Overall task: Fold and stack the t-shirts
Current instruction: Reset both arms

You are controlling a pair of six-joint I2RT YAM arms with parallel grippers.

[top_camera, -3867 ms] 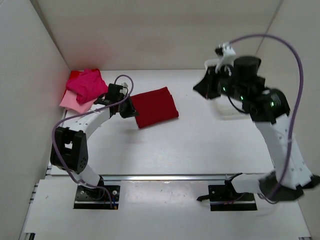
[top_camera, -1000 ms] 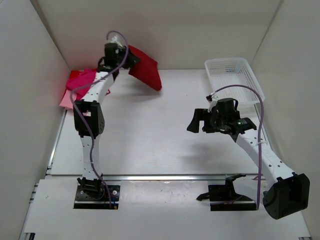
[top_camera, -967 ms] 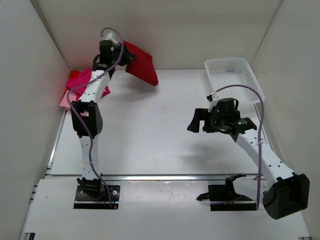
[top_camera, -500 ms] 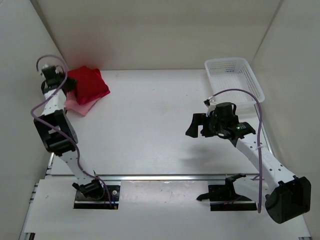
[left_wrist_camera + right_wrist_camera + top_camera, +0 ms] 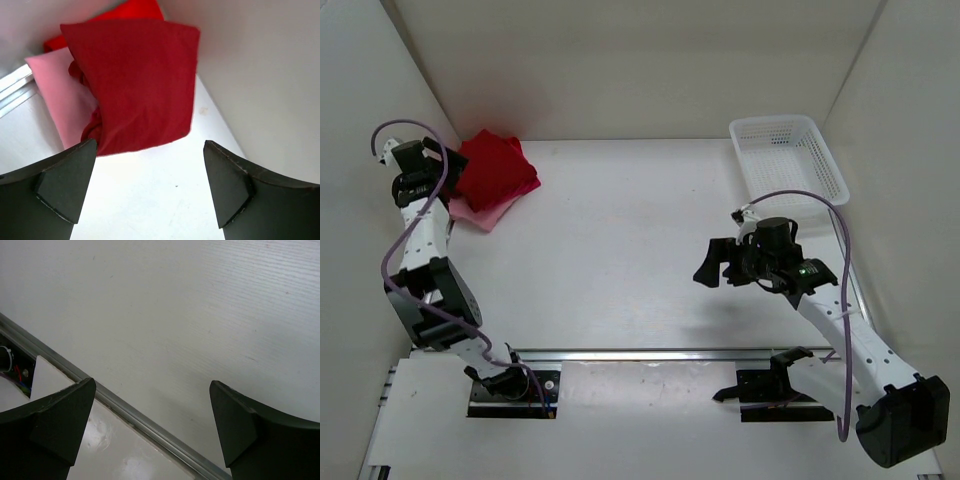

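- We see the folded crimson shirt [image 5: 140,85] lying on a pale pink shirt [image 5: 55,95] in the far-left corner.
- Our left gripper [image 5: 149,170] hangs just beside them, jaws wide, empty.
- Our right gripper [image 5: 152,407] hovers mid-right, equally wide, empty.

Looks down past the right gripper [image 5: 152,387], fingers [image 5: 55,425] spread wide, onto a white table [image 5: 200,300]; shows a metal rail [image 5: 145,426] crossing diagonally, wires [image 5: 17,375] far left.

White plastic mesh basket [image 5: 790,160] in the far right corner of a white table [image 5: 630,260], metal rail [image 5: 650,353] along the near edge, plain white walls [image 5: 620,60] around
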